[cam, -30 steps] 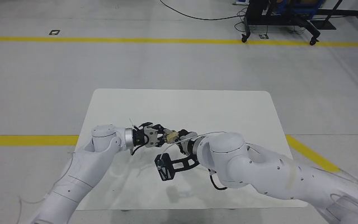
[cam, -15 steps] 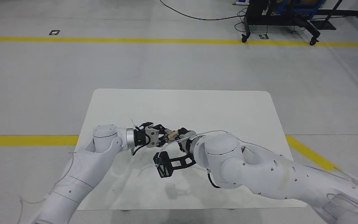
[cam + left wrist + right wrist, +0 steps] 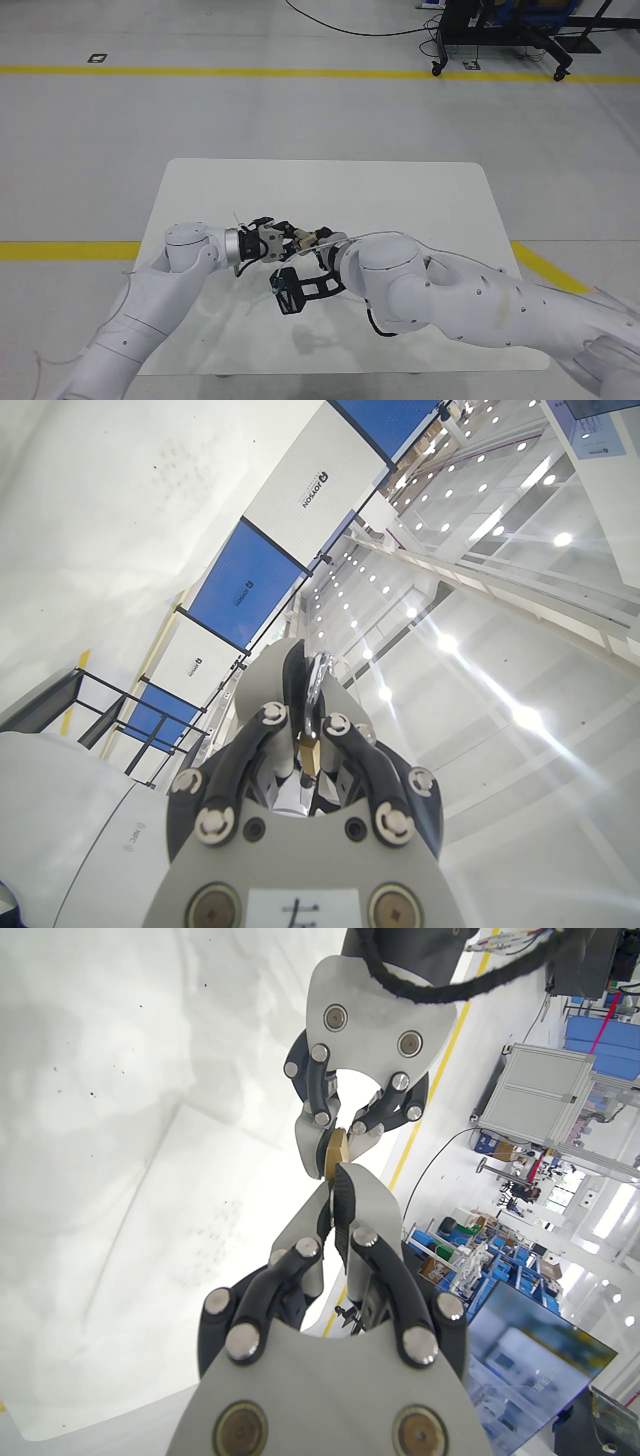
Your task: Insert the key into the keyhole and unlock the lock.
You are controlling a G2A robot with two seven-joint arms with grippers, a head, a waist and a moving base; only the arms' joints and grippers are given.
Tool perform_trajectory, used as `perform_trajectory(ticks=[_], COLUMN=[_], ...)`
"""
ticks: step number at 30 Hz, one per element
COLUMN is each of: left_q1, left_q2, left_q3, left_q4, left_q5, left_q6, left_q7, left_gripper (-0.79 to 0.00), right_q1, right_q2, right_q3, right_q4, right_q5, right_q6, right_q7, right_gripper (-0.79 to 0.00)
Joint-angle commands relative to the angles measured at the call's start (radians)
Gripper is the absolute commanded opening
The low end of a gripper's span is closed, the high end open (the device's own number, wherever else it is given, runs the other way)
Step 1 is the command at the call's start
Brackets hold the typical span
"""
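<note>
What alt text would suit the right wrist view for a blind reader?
The right pincer, shut on a thin silver key, holds it tip-first against a small brass lock gripped by the left pincer, over a white table.

The small brass padlock [image 3: 336,1153] sat clamped between the fingers of the left gripper [image 3: 335,1159], out at the fingertips, with its narrow edge turned toward the right arm's camera. The thin silver metal key [image 3: 331,1205] was pinched edge-on between the ribbed black pads of the right gripper [image 3: 332,1183]. It pointed straight at the padlock and met its brass body, but how far its blade sat in the keyhole was hidden.
</note>
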Motion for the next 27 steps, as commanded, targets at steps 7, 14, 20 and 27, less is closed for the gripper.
perform_trajectory(ticks=[7,14,20,27], left_q1=[0.01,0.018,0.02,0.024], left_q2=[0.001,0.002,0.001,0.001], left_q3=[-0.016,-0.026,-0.028,-0.034], left_q4=[-0.009,-0.018,-0.022,-0.025], left_q5=[0.004,0.007,0.015,0.034], left_q6=[-0.012,-0.015,-0.019,-0.031], left_q7=[0.015,0.024,0.024,0.033], left_gripper=[-0.785,-0.785,-0.785,-0.785], right_q1=[-0.033,-0.084,-0.084,-0.149], right_q2=[0.012,0.035,0.035,0.043], right_q3=[0.091,0.186,0.186,0.274], right_q4=[-0.015,0.018,0.018,0.065], right_q5=[0.089,0.173,0.173,0.352], right_q6=[0.027,0.063,0.063,0.129], right_q7=[-0.061,-0.135,-0.135,-0.301], right_gripper=[0.0,0.0,0.0,0.0])
